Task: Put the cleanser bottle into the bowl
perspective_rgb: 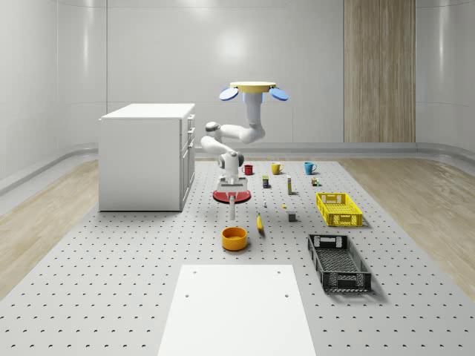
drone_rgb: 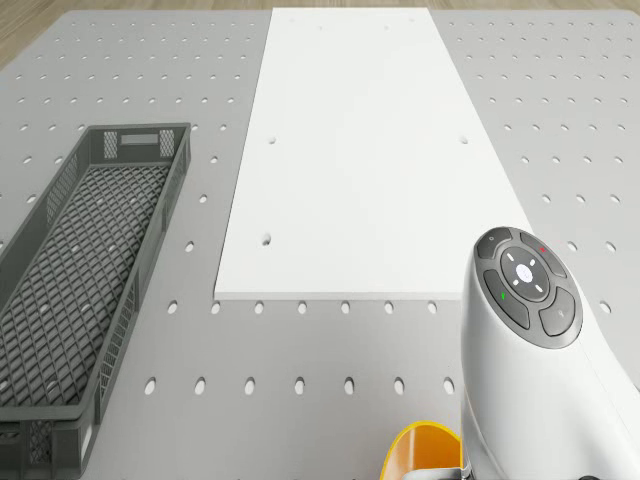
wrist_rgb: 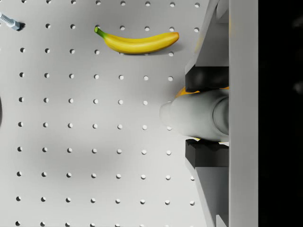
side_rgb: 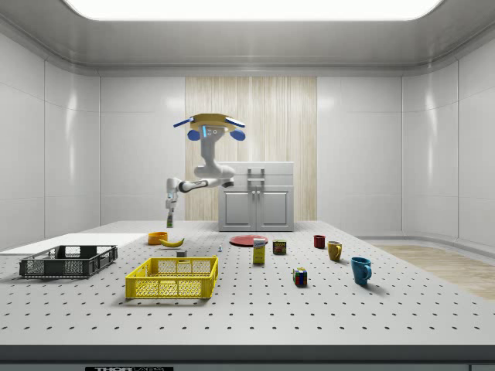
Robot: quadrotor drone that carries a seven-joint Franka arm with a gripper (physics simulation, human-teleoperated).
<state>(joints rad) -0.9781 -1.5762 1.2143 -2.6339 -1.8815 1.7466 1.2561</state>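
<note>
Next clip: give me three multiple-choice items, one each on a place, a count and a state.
1. The banana lies: A in the yellow crate; B on the table beside the bowl; C on the cabinet.
2. Mugs: A two; B three; C five.
3. The bottle is: A in the bowl; B on the plate; C held aloft by the gripper under the hovering drone.
Answers: B, it lies by the orange bowl; B, red, yellow and blue stand in a row; C, the fingers clamp it above the table.
</note>
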